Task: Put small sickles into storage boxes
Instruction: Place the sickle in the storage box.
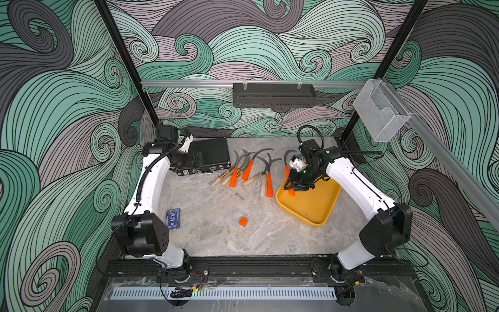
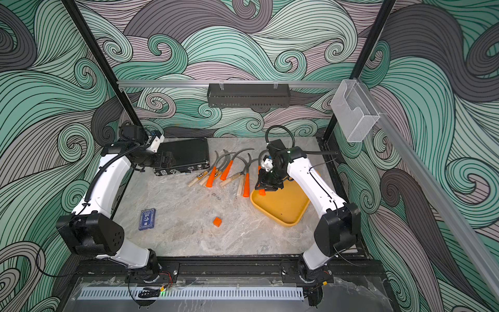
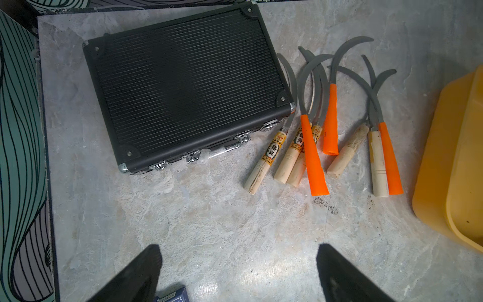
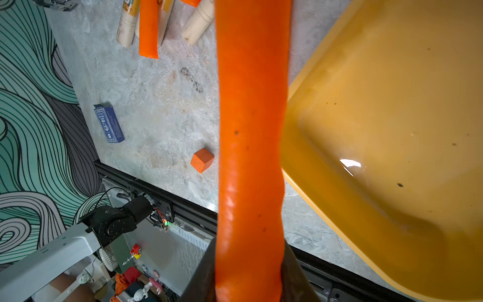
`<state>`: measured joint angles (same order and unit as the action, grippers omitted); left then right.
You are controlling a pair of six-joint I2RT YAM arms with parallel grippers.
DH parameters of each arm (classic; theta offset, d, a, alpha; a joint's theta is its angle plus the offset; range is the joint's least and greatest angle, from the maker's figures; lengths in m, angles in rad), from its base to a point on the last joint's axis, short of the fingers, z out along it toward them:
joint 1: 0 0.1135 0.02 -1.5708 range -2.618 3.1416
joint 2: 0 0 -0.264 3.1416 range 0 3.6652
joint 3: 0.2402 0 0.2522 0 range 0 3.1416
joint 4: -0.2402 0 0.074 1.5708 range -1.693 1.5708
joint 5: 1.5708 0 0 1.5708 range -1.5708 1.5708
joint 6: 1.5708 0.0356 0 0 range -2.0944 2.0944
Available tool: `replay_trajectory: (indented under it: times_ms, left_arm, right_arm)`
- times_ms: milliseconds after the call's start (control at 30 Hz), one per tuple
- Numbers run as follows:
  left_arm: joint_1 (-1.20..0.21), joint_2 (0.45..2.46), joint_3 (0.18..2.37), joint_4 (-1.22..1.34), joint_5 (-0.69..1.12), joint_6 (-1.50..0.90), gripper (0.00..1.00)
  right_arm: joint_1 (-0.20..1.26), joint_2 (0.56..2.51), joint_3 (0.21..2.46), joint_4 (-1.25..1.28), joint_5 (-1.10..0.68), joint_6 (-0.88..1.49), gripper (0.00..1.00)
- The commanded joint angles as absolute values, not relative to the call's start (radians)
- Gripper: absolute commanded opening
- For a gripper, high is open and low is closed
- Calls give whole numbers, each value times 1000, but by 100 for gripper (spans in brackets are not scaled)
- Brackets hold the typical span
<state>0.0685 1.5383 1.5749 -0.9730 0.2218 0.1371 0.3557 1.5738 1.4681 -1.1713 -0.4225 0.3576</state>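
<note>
The sickle (image 4: 251, 130) you are carrying hangs in the air over the edge of the yellow tray (image 1: 313, 205) on the side nearest the pile. Its fat orange handle end is low and its grey blade points up and back. Your right gripper (image 1: 294, 186) is closed tight around that handle and holds nothing else.

It looks light and stiff. The smooth, tapered plastic could slide in the grip, and the hooked blade may catch the rim or swing the tool as it lands. The handle is the place to hold it, never the curved edge.

No other sickle shows in the tray. The other sickles (image 3: 313, 130) lie on the table between the tray and the black case (image 3: 183, 86), with blades crossing, so expect tangles.

Your left gripper (image 3: 239, 274) hovers near the case, jaws spread wide and empty. An orange cube (image 1: 243, 221) and a blue box (image 1: 173, 218) sit well apart from the sickles.
</note>
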Motion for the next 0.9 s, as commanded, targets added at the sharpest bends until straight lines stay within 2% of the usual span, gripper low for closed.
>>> replay_trajectory:
  times_ms: [0, 433, 867]
  left_arm:
    - [64, 1524, 1580, -968, 241, 125, 93]
    - [64, 1510, 1536, -907, 257, 129, 93]
    - [63, 1533, 1543, -898, 263, 118, 93]
  right_arm:
    - [324, 1533, 1415, -1169, -369, 384, 9]
    - [235, 1649, 1365, -1125, -267, 421, 10]
    - [228, 1836, 1405, -1064, -201, 453, 11]
